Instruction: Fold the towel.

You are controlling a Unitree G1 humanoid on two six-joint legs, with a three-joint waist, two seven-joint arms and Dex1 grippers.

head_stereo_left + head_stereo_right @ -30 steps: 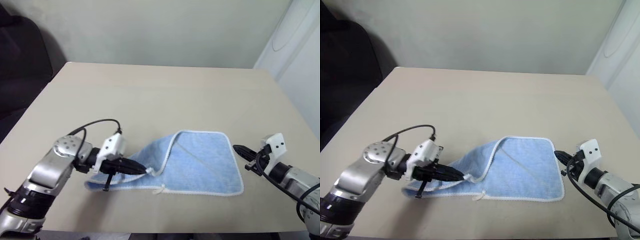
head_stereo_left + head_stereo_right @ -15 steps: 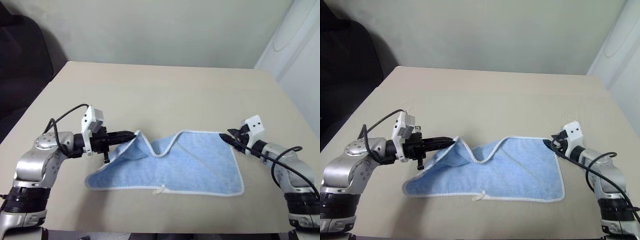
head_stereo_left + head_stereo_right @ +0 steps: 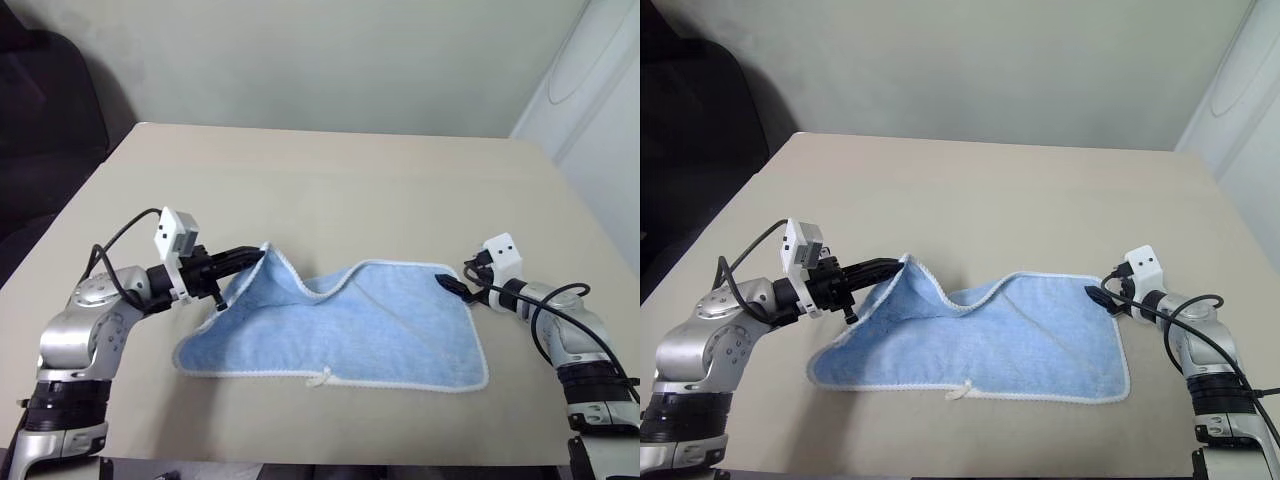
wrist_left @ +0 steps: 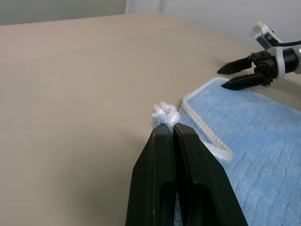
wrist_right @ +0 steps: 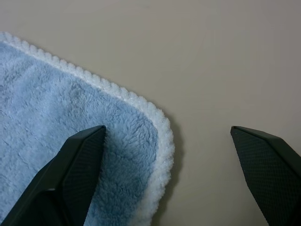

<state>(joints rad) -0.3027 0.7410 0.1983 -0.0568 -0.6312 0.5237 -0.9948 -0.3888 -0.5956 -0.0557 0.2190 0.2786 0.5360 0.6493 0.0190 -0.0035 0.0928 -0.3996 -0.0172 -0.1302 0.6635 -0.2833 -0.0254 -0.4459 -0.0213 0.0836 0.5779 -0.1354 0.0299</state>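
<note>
Left eye view: towel point(image 3: 350, 325) lies mid-table point(image 3: 330, 190), near edge. We have left gripper point(image 3: 262, 254) clamped on far-left corner, lifted for fold. Right gripper point(image 3: 452, 284) has jaws apart astride far-right corner, which lies flat, not yet pinched; we judge it next grasp.

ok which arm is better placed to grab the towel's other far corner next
Right. The right gripper is open with its fingers straddling the free far corner of the towel. The left gripper is shut on the other far corner, holding it raised off the table.
</note>
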